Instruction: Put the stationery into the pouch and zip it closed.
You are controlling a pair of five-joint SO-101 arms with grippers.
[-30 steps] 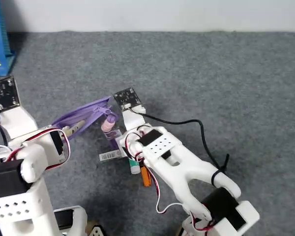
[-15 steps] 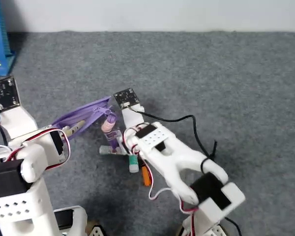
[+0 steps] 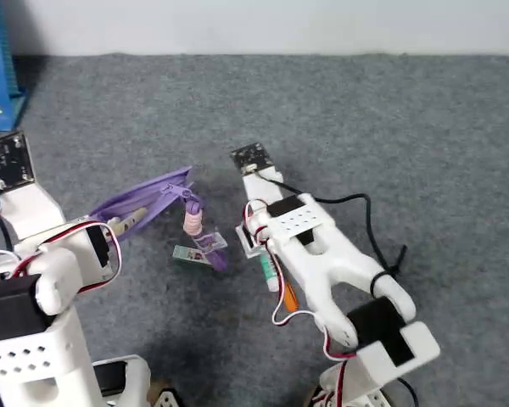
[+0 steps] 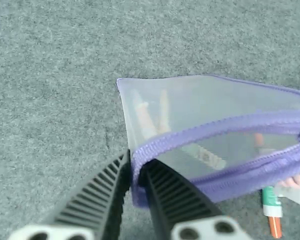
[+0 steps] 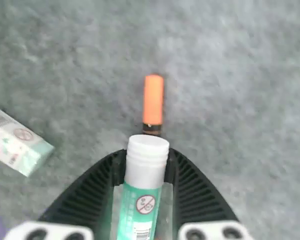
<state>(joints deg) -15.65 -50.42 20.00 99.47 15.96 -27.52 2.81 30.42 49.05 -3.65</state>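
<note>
**Right gripper** (image 5: 146,157): jaws part-open and closed against the sides of a green stick (image 5: 144,192) with a white cap. The cap end juts out past the fingertips. In the high view this gripper (image 3: 267,264) sits low over the grey surface (image 3: 407,127), right of centre, with the green stick (image 3: 270,273) in it.

**Orange pen** (image 5: 153,105): lies on the grey surface just beyond the stick's cap, roughly in line with it. In the high view the orange pen (image 3: 288,297) shows beside the arm's underside.

**Small box** (image 5: 15,142): pale and printed, lying flat and apart from the gripper. In the high view the small box (image 3: 189,254) lies between the two arms, with a purple piece (image 3: 217,256) touching it.

**Pink cylinder** (image 3: 192,223): lying on its side, just beside the pouch's free corner.

**Left gripper** (image 4: 135,167): jaws pinched nearly together on the purple zip edge of the pouch (image 4: 200,130), at one end.

**Pouch**: translucent with purple zip bands that run apart toward the far end. Pale stick shapes show through its wall; whether they are inside or behind, cannot tell. In the high view the pouch (image 3: 148,199) stretches from the left gripper (image 3: 123,222) toward the table's centre.
</note>
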